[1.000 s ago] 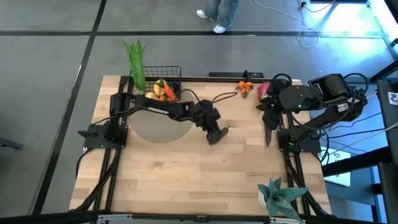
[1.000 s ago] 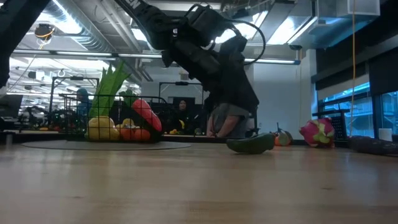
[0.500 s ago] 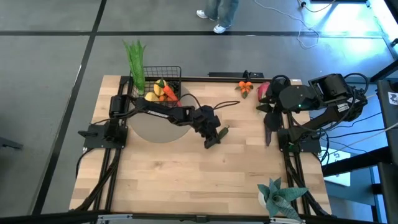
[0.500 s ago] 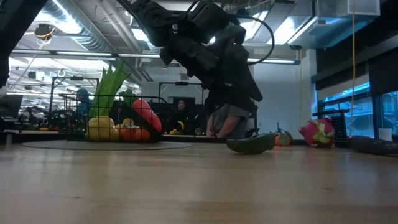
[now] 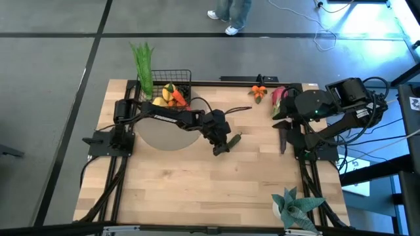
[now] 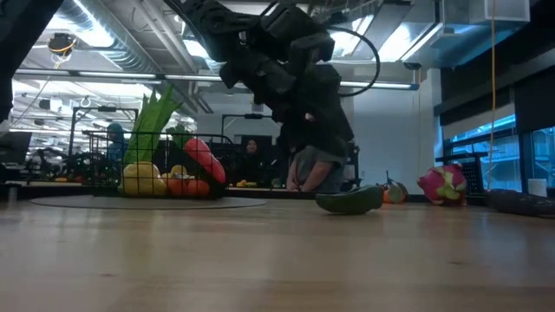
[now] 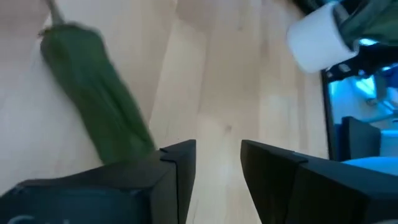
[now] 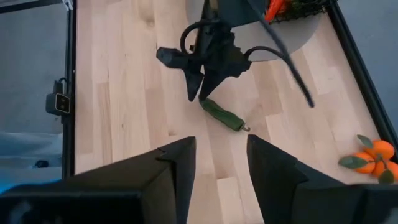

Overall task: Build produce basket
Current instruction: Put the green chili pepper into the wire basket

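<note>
While the left claw is hanging low over the middle of the bench, its two fingers are standing apart with nothing between them, as the left wrist view is showing. The green cucumber is lying flat on the bare wood just beside that claw, on the side toward the right arm and slightly toward the far edge. Its long axis is running diagonally across the boards, and in the left wrist view it is passing beside one finger rather than into the gap. In my judgement the claw needs to shift sideways over the cucumber and turn so the fingers are straddling its narrow width.

The left arm is plainly the nearer one. The right claw is waiting near the right edge of the bench, its fingers apart and empty in the right wrist view, close to the pink dragon fruit and the tangerines at the far edge.

The basket is standing at the far left corner, already holding the leek, yellow fruits and a carrot. Open wood is lying between cucumber and basket, so the carry looks unobstructed. A potted plant is sitting at the near right edge, well clear.
</note>
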